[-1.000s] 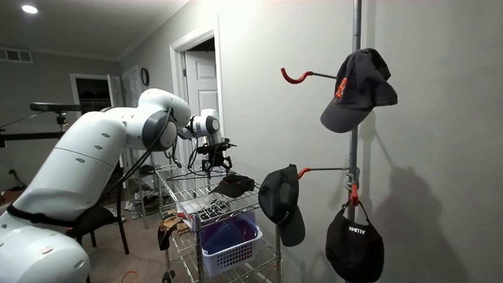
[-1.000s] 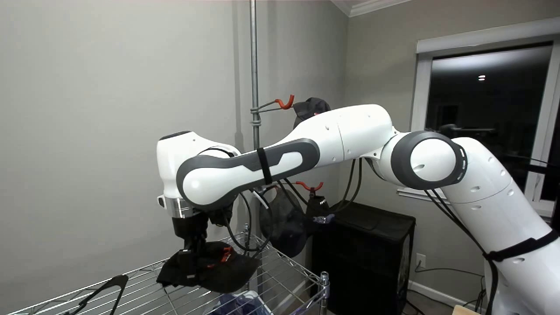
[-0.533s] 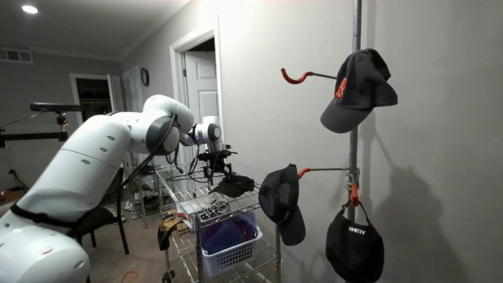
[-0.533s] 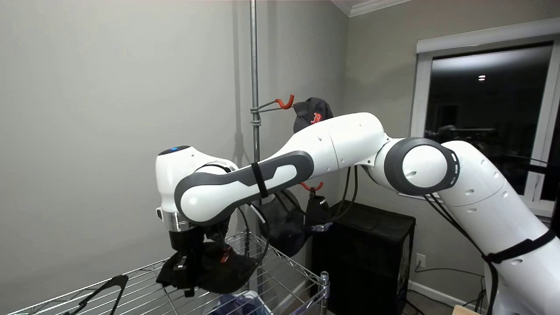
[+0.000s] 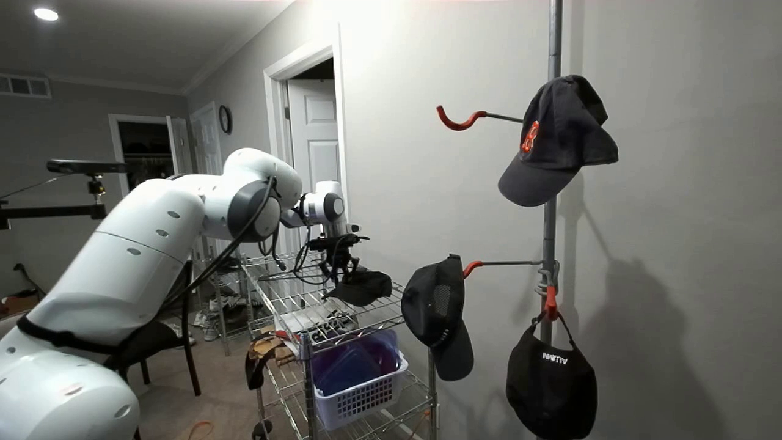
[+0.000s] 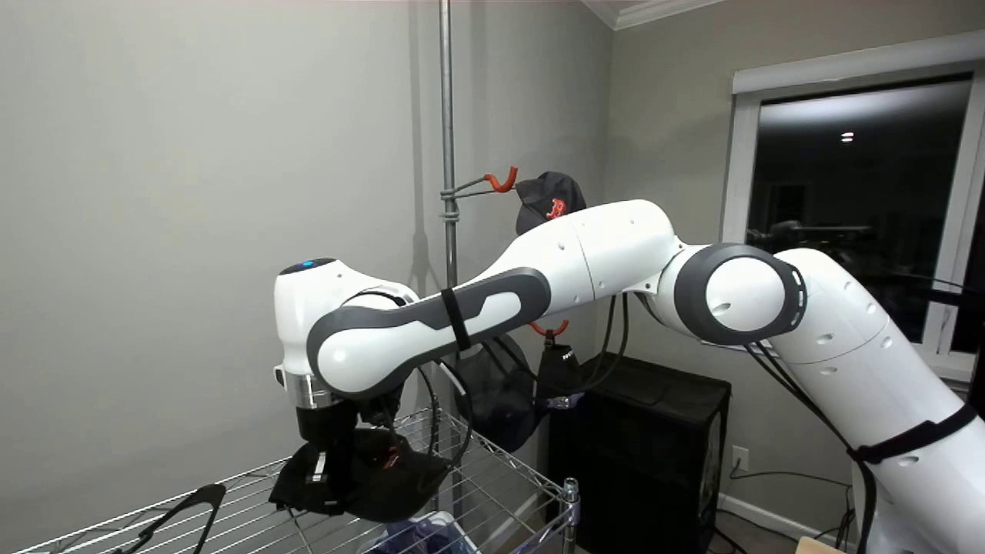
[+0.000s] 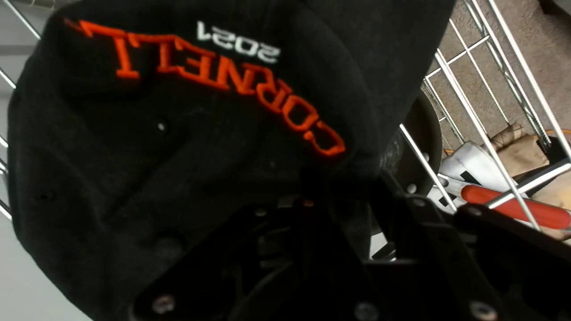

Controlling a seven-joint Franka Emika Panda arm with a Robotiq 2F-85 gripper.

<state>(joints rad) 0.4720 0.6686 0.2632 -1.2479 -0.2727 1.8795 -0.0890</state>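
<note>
A black cap [image 7: 200, 125] with orange CORNELL lettering and a white 2021 lies on the wire shelf [image 6: 492, 462]. It shows in both exterior views, as the cap [image 5: 363, 288] and the cap [image 6: 408, 477]. My gripper [image 7: 352, 174] points down at one side of it. Dark cap fabric shows between the partly closed fingers [image 7: 312, 196]. They stand some way apart, and the dark blur hides whether they pinch the cloth. Further caps hang on a metal pole [image 5: 549, 232]: a dark grey one [image 5: 562, 128], a black one [image 5: 437, 305] and an ALUMNI one [image 5: 553, 379].
An upper red hook [image 5: 461, 124] sticks out from the pole, bare at its tip. A black hanger [image 6: 181, 512] lies on the shelf's near side. Below stands a light basket [image 5: 360, 400]. A black box [image 6: 639, 446] stands by the wall beyond the arm.
My arm has come down to the cap and the fingers have drawn closer together. In the last half second the cap has shifted slightly and changed shape beside the fingers.
</note>
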